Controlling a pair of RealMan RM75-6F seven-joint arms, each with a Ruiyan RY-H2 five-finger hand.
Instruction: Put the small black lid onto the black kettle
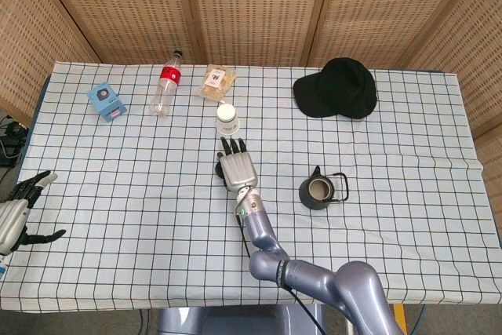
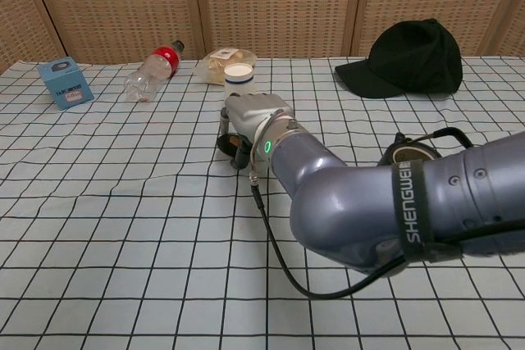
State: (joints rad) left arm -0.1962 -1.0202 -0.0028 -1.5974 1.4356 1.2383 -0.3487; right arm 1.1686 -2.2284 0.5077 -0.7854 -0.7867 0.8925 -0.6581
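Observation:
The small black lid (image 1: 219, 169) (image 2: 226, 145) sits just left of the table's middle, under my right hand (image 1: 236, 165) (image 2: 250, 118). That hand's thumb and fingers close around the lid, which looks slightly raised off the cloth in the chest view. The black kettle (image 1: 319, 192) (image 2: 408, 153) stands open-topped to the right of the hand, its handle folded down to the right; my right arm partly hides it in the chest view. My left hand (image 1: 19, 211) hangs off the table's left edge with fingers apart, holding nothing.
A white cup (image 1: 227, 118) (image 2: 239, 79) stands right behind the right hand. Further back lie a plastic bottle (image 1: 165, 84), a snack bag (image 1: 216, 81), a blue box (image 1: 106, 101) and a black cap (image 1: 337, 88).

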